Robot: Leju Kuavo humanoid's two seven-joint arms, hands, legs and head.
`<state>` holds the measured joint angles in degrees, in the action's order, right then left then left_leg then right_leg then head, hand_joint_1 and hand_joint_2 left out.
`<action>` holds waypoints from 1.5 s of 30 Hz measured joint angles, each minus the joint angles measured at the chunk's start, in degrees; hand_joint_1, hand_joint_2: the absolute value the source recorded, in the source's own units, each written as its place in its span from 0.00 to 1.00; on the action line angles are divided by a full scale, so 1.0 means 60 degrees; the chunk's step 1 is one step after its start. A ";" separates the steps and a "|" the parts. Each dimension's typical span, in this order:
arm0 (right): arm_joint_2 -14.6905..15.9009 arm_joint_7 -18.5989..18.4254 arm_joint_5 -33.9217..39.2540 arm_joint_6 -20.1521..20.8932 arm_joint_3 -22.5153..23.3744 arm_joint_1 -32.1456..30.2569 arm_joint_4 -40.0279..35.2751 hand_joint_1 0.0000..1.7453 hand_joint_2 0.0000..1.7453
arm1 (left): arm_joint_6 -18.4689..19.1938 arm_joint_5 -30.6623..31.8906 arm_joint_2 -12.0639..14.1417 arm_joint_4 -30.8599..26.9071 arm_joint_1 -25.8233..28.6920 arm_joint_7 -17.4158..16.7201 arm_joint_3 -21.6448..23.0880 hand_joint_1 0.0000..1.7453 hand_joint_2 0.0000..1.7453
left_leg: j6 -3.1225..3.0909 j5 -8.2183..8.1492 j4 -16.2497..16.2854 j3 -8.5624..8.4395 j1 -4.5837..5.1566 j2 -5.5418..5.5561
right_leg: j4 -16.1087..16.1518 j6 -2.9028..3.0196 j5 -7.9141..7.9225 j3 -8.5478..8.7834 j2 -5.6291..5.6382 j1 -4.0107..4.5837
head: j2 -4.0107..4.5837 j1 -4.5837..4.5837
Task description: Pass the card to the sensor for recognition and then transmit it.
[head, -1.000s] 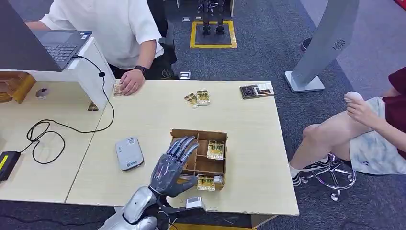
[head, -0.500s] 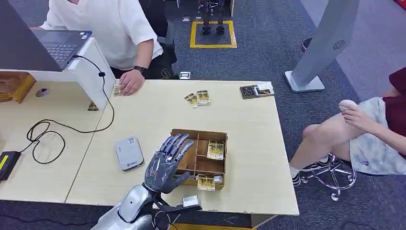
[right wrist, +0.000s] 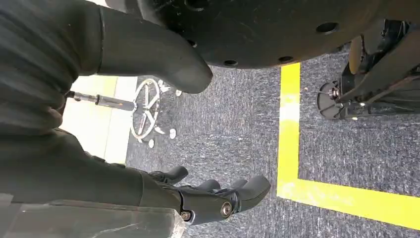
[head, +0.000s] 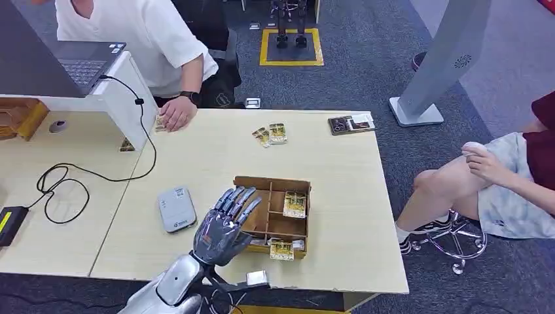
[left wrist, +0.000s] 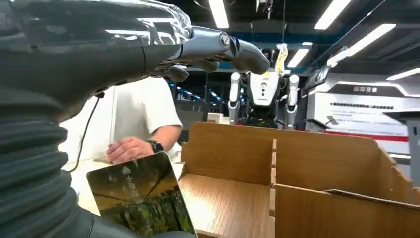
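The left hand (head: 221, 230) hovers at the near left corner of the wooden tray (head: 298, 186), and the left wrist view shows a card (left wrist: 141, 201) standing up against the thumb side of the palm, but the hand is open, so I judge the pick-up not yet done and the reach for the card as the step in hand. The long fingers (head: 237, 199) are stretched out almost straight above the tray; the card seems not yet pinched by the thumb, though the contact itself is hidden. The grey sensor (head: 176, 209) lies flat on the table (head: 340, 163) just to the left of the fingers, near but not touching. The next move calls for closing the thumb and fingers on the card. The tray wall sits right under the fingers and must be cleared afterwards; leftward the way looks open until the black cable (head: 62, 180). The right hand (right wrist: 218, 196) hangs over the carpet, fingers loosely curled, holding nothing.
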<state>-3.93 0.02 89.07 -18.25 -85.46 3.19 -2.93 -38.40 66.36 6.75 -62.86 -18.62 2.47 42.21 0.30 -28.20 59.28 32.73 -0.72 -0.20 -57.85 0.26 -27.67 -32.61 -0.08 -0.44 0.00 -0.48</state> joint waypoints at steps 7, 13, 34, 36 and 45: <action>0.0000 0.0000 0.0000 0.0000 0.0000 -0.0006 -0.0004 0.00 1.00 | 0.0004 -0.0229 0.0091 0.0029 -0.0008 0.0124 0.0000 0.00 1.00 | 0.0000 0.0000 0.0000 -0.0004 0.0000 0.0000 | 0.0000 0.0000 0.0000 0.0005 0.0000 0.0000 | 0.0000 0.0000; 0.0004 -0.0004 0.0000 0.0007 0.0000 -0.0014 -0.0015 0.00 1.00 | 0.0000 -0.0066 0.0142 0.0047 -0.0020 -0.0022 -0.0018 0.00 1.00 | 0.0000 0.0000 -0.0001 -0.0006 0.0000 0.0000 | 0.0000 0.0000 0.0000 0.0008 -0.0001 0.0000 | 0.0000 0.0003; 0.0004 -0.0018 0.0000 0.0015 0.0000 -0.0035 -0.0015 0.00 1.00 | 0.0445 0.0820 0.0255 0.0306 -0.0104 -0.0816 -0.0291 0.00 1.00 | 0.0001 0.0001 -0.0004 -0.0020 -0.0001 -0.0001 | -0.0001 0.0002 0.0003 0.0024 -0.0002 0.0000 | 0.0000 0.0000; 0.0004 -0.0018 0.0000 0.0015 0.0000 -0.0036 -0.0015 0.00 1.00 | 0.0470 0.0834 0.0262 0.0317 -0.0105 -0.0820 -0.0291 0.01 1.00 | 0.0001 0.0002 -0.0004 -0.0023 -0.0001 -0.0001 | -0.0002 0.0003 0.0003 0.0026 -0.0002 0.0000 | 0.0000 0.0000; 0.0004 -0.0018 0.0003 0.0026 0.0000 -0.0037 -0.0015 0.00 1.00 | 0.0499 0.0845 0.0310 0.0346 -0.0123 -0.0820 -0.0291 0.01 1.00 | 0.0004 0.0004 -0.0004 -0.0029 -0.0001 -0.0001 | -0.0003 0.0002 0.0005 0.0032 -0.0002 0.0000 | 0.0000 0.0000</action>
<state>-3.91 -0.09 89.09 -18.10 -85.46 2.97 -3.02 -35.41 71.43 8.61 -60.78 -19.36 -2.45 40.46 0.32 -28.17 59.26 32.56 -0.73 -0.21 -57.86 0.27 -27.64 -32.42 -0.09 -0.44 0.00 -0.48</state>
